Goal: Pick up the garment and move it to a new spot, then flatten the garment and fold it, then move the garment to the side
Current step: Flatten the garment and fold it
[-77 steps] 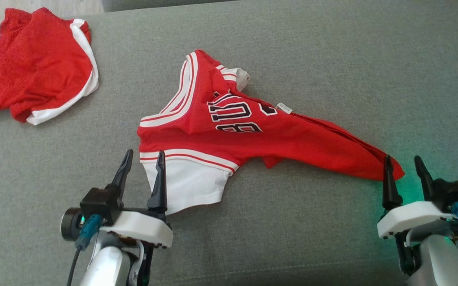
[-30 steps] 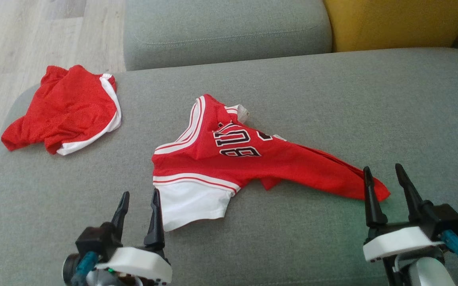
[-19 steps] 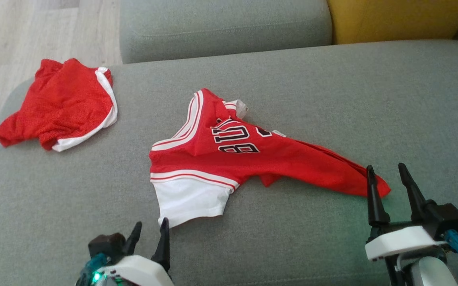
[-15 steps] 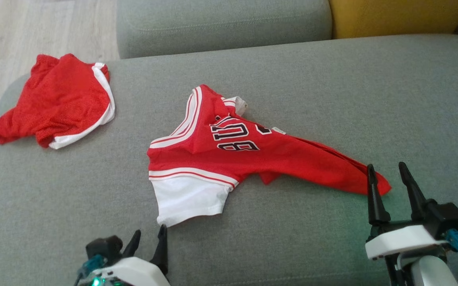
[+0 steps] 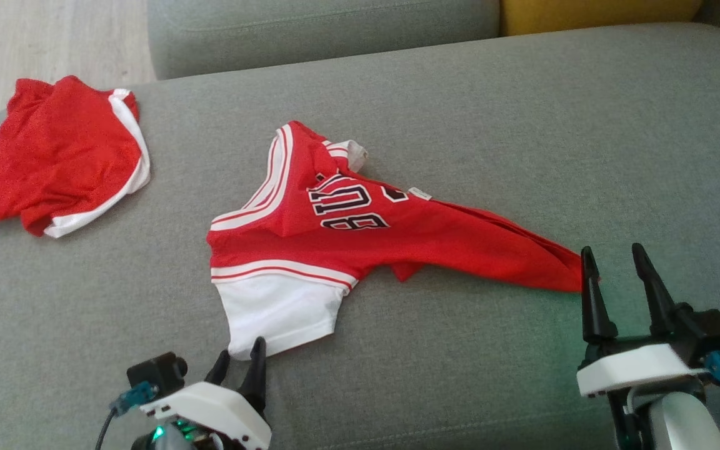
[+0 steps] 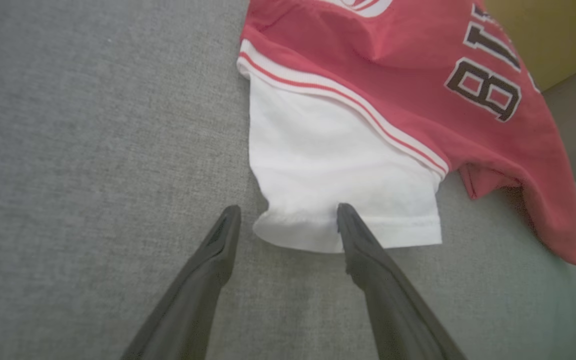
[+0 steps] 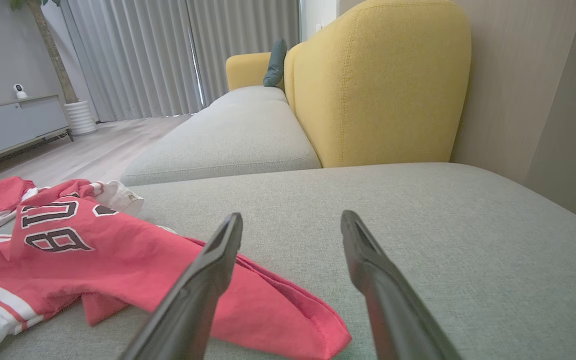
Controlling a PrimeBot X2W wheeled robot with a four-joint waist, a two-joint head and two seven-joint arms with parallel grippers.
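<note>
Widely spread, left tool (image 6: pixel 288 209) frames the garment (image 6: pixel 393 65) hem, right tool (image 7: pixel 292 214) its corner; wide cushion (image 7: pixel 418 210) beyond.

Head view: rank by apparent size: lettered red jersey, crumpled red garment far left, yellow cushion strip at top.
1. Red-and-white jersey with black lettering: largest.
2. Crumpled red mesh garment with white trim.
3. Yellow cushion strip: smallest as seen, but farther off and cropped by the frame.

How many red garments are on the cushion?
2: a red-and-white lettered jersey centred on the grey fabric cushion; a crumpled red mesh garment with white trim at its far-left corner.
</note>
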